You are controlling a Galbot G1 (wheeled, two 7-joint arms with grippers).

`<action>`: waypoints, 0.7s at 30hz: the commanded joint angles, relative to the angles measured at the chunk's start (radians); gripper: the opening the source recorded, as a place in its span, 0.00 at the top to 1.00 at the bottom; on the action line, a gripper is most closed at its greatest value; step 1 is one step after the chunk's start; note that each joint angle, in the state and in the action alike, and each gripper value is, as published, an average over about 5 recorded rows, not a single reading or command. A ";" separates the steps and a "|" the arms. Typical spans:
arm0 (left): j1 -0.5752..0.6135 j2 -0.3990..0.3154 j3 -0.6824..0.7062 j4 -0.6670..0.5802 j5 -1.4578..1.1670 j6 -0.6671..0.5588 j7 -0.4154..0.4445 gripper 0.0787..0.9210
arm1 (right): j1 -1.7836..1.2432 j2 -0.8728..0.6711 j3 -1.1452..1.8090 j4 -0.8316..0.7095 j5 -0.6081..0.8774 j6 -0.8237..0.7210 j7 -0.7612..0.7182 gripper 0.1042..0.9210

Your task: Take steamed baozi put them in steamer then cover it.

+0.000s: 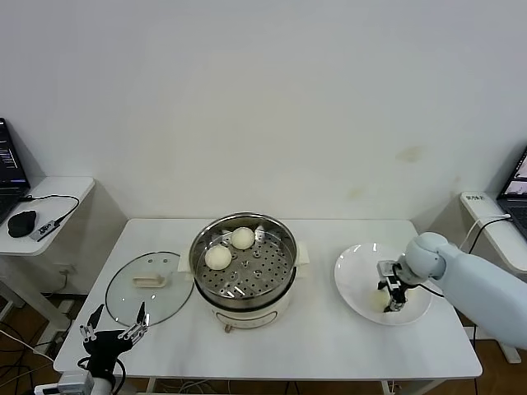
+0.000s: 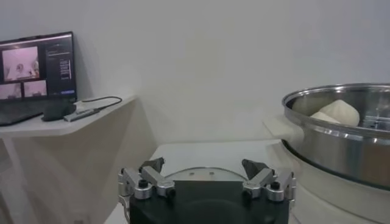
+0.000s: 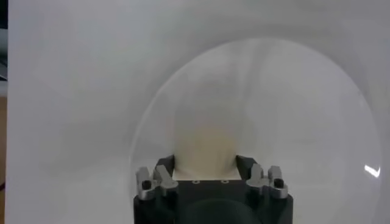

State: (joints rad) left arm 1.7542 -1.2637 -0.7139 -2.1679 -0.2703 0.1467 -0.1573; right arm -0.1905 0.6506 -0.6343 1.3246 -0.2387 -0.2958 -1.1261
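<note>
We are picking up a bun [image 1: 379, 299] from the white plate [image 1: 354, 267], at three o'clock from the steamer [image 1: 244, 262]. Our right tool [image 1: 393, 298] is closing around this bun from both sides. Two buns [image 1: 230, 248] sit in the steamer already. Next we should lift it slowly and carry it over. Our left tool [image 1: 113, 331] waits wide open near the lid [image 1: 149, 287], at nine o'clock on the counter [image 1: 329, 346].

White table [image 1: 329, 337] carries 3 things in a row: glass cover [image 1: 149, 287] lying flat at robot's left, steamer [image 1: 244, 267] on its white base in the middle (lid off), white plate [image 1: 356, 278] at right. Cover's rim is just beside the steamer; plate sits apart.
</note>
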 commanded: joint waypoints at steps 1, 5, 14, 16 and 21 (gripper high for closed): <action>0.000 0.001 0.000 -0.002 0.001 0.000 0.000 0.12 | 0.130 -0.014 -0.051 0.031 0.060 -0.008 -0.028 0.41; 0.000 0.003 -0.001 -0.008 0.000 0.000 0.000 0.12 | 0.307 -0.026 -0.149 0.071 0.135 -0.024 -0.046 0.41; 0.001 0.006 0.002 -0.024 -0.001 0.000 0.000 0.12 | 0.747 0.071 -0.388 0.099 0.330 -0.053 -0.051 0.41; 0.003 0.009 0.002 -0.028 -0.001 0.000 0.000 0.12 | 0.825 0.107 -0.438 0.109 0.373 -0.059 -0.042 0.41; 0.006 0.013 -0.003 -0.031 -0.004 0.000 0.000 0.12 | 0.910 0.202 -0.503 0.162 0.459 -0.085 0.004 0.41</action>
State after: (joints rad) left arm 1.7593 -1.2516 -0.7172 -2.1972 -0.2741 0.1463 -0.1573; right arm 0.3956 0.7228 -0.9495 1.4271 0.0384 -0.3537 -1.1543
